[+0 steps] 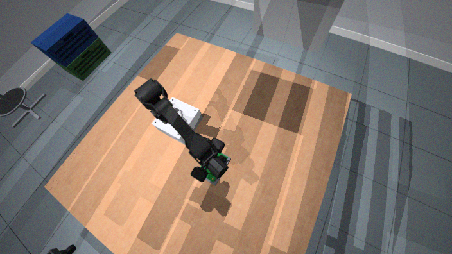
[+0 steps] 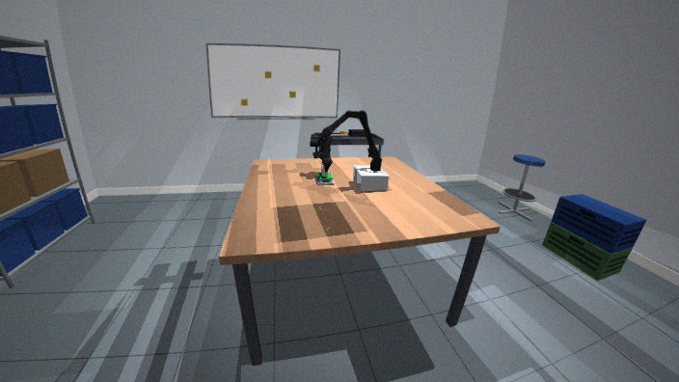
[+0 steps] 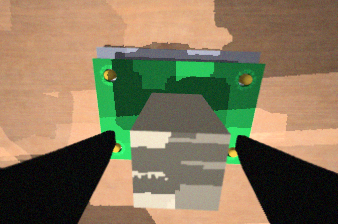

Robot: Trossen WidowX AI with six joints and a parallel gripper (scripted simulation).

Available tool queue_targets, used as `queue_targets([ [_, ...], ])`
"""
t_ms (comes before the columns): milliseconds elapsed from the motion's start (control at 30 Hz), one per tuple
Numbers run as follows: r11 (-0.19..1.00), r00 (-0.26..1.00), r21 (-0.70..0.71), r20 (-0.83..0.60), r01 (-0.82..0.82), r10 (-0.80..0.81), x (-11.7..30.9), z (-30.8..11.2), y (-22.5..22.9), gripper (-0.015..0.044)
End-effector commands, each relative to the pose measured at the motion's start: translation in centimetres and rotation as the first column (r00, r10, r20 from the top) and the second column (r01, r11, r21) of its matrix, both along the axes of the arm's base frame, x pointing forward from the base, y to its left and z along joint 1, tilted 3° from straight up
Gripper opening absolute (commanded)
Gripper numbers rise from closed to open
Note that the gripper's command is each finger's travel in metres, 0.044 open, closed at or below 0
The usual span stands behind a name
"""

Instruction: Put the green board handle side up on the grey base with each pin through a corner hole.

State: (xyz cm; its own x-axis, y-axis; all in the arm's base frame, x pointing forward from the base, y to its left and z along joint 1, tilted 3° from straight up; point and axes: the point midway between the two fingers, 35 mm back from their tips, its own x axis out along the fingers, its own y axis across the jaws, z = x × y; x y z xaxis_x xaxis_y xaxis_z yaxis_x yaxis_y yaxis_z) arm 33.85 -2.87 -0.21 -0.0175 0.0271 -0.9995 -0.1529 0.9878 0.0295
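The green board [image 3: 195, 71] [image 1: 211, 177] [image 2: 324, 177] sits over the grey base [image 3: 180, 55] [image 2: 324, 182], handle side up. In the wrist view a gold pin shows at each corner hole: far left pin [image 3: 109, 74], far right pin [image 3: 245, 79], near left pin [image 3: 117, 148] and near right pin [image 3: 233, 152], the near two partly hidden by fingertips. The board looks level; the posts under it are hidden. The square grey handle [image 3: 179, 170] stands up from its middle. My gripper [image 3: 175, 139] is open, with a gap between each finger and the handle, still low around it.
The arm's white pedestal [image 1: 160, 127] [image 2: 371, 180] stands on the wooden table [image 1: 116, 158] [image 2: 400, 223] beside the base. A stool [image 2: 529, 160], stacked crates [image 2: 595, 223] and a shelf rack [image 2: 65, 130] stand on the floor away from the table.
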Motion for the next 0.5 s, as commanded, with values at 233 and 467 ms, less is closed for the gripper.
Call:
queue_targets([
  [233,1.000,1.000,-0.001,0.007,0.000,0.000,0.2,3.9,-0.1,0.0440],
  [467,1.000,1.000,-0.001,0.002,0.001,-0.001,-0.1,8.4,-0.2,0.0440],
])
